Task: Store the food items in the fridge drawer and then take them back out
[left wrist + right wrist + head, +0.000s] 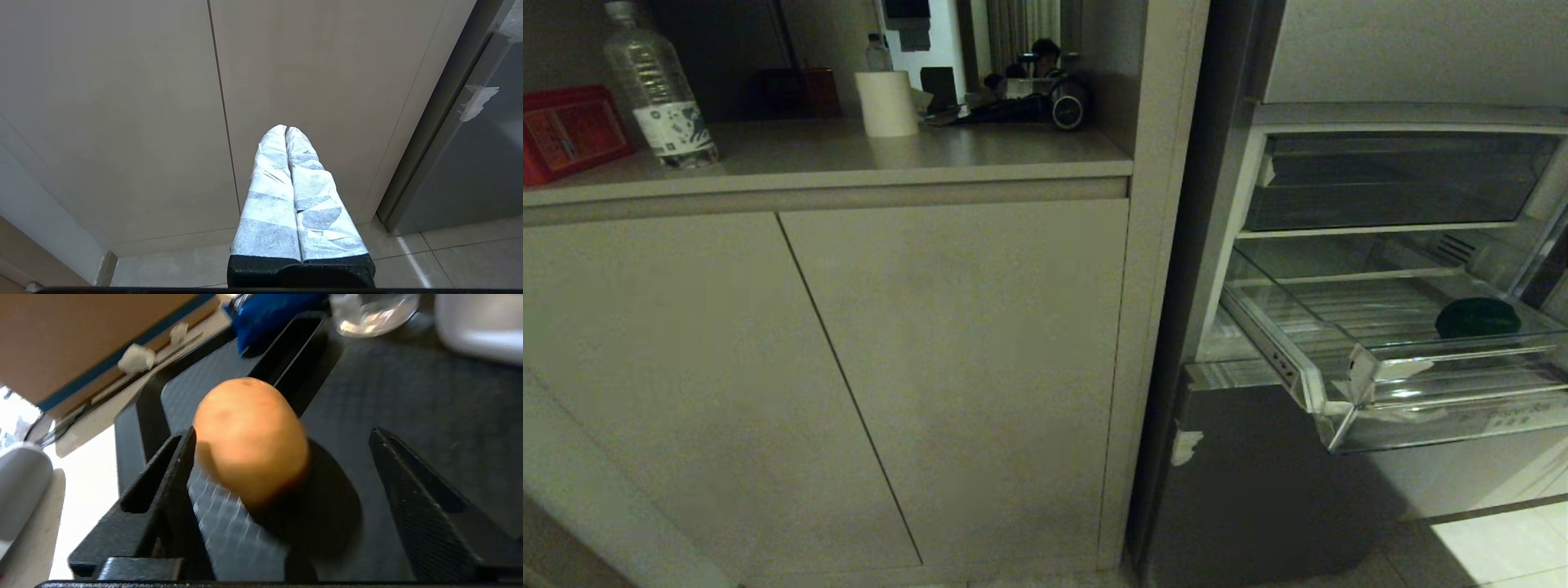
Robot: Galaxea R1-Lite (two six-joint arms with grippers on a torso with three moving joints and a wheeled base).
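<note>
The fridge drawer stands pulled out at the right of the head view, clear plastic with white tape scraps on its front lip. A dark green food item lies on its ribbed floor. The brownish-orange food item rests on a dark textured surface in the right wrist view. My right gripper is open around it: one finger is close beside the item and a wide gap separates it from the other. My left gripper is shut and empty, parked facing the cabinet doors. Neither arm shows in the head view.
A darker smoky drawer sits above the clear one. The counter holds a water bottle, a red box and a paper roll. Near the orange item are a blue packet, a glass and a cardboard box.
</note>
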